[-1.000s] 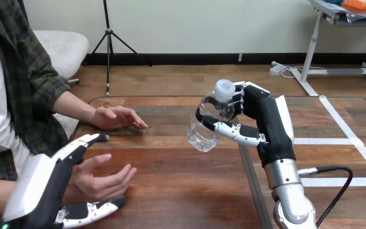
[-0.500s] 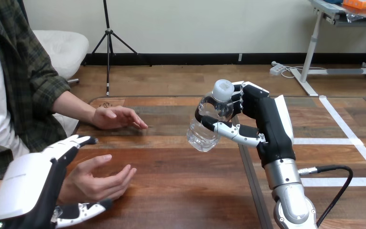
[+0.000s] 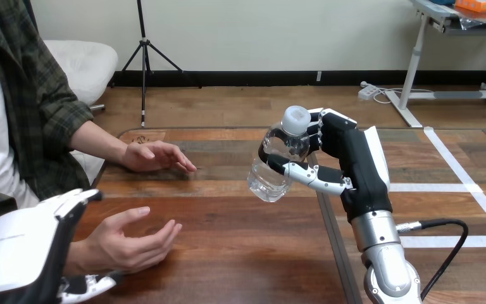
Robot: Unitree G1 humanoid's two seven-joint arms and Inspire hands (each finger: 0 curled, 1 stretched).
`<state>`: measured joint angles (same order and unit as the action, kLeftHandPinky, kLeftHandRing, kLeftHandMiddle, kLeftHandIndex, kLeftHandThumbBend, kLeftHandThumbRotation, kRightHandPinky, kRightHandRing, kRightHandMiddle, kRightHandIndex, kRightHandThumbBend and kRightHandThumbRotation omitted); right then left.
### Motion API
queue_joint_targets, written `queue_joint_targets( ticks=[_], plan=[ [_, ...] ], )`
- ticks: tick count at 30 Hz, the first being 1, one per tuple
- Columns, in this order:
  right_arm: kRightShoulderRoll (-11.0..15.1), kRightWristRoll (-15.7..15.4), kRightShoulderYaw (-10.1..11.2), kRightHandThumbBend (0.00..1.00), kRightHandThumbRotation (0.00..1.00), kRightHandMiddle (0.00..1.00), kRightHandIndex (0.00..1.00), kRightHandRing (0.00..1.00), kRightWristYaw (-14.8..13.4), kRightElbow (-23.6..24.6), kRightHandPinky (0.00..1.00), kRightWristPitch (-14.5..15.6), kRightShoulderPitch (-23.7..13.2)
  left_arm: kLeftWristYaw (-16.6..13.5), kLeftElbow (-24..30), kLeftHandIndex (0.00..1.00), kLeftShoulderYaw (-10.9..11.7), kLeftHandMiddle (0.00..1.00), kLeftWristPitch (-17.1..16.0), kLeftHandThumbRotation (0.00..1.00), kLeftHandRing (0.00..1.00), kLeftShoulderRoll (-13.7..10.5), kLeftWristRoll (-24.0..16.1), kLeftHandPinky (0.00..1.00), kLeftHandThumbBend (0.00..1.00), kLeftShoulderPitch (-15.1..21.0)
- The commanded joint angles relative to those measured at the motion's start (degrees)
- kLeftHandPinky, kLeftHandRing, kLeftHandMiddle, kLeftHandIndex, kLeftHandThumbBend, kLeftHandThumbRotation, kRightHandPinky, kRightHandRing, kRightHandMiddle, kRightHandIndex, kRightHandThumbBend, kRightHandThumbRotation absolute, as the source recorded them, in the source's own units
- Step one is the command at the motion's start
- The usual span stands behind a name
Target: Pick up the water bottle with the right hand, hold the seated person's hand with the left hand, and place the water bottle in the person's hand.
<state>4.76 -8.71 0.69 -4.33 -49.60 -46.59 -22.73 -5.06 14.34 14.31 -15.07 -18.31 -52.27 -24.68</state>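
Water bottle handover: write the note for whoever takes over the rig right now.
Right hand: shut on the water bottle, which is tilted and raised above the table.
Left hand: open, fingers straight, at the wrist of the person's hand at lower left, which is open with the palm up. No grasp visible.
Person's other hand: resting on the table.
Done: bottle picked up.
Left: hold the person's hand, then place the bottle in it.

Right hand (image 3: 348, 158), centre-right: raised, fingers and thumb curled in grasp. Left hand (image 3: 22, 250), lower left: fingers extended, thumb apart.
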Motion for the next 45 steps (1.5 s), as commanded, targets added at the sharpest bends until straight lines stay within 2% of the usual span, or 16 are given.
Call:
queue_joint_targets(
  ticks=[1, 8, 22, 39, 45],
  plan=[
    [0.2, 2.3, 0.6, 0.68, 0.00, 0.48, 0.56, 0.43, 1.1, 2.6, 0.42, -2.2, -3.1, 1.6, 4.5, 0.79, -0.8, 0.85, 3.5, 0.11, 0.84, -1.9, -1.8, 0.77, 0.92, 1.9],
    [0.3, 2.5, 0.6, 0.68, 0.00, 0.48, 0.56, 0.43, 1.5, 2.7, 0.42, -1.9, -3.2, 3.5, 5.5, 0.79, -2.0, 0.86, 7.1, 0.05, 0.84, -2.2, -3.9, 0.78, 0.95, 2.3],
    [-0.1, 3.7, 0.6, 0.68, 0.00, 0.48, 0.56, 0.43, 2.9, 2.3, 0.43, -2.2, -3.3, 10.4, 6.5, 0.81, -5.0, 0.87, 13.8, 0.04, 0.85, -4.1, -7.7, 0.80, 0.94, 3.8],
    [0.0, 4.2, 0.9, 0.67, 0.00, 0.47, 0.56, 0.43, 3.6, 2.2, 0.42, -2.1, -3.5, 13.1, 4.9, 0.76, -7.8, 0.81, 16.6, 0.03, 0.80, -7.2, -9.6, 0.75, 0.98, 5.5],
    [0.2, 4.1, 0.9, 0.67, 0.00, 0.47, 0.56, 0.43, 3.5, 2.1, 0.41, -2.1, -3.6, 14.6, 4.1, 0.75, -8.9, 0.80, 17.9, 0.01, 0.78, -7.9, -10.2, 0.73, 0.96, 6.5]
  ],
)
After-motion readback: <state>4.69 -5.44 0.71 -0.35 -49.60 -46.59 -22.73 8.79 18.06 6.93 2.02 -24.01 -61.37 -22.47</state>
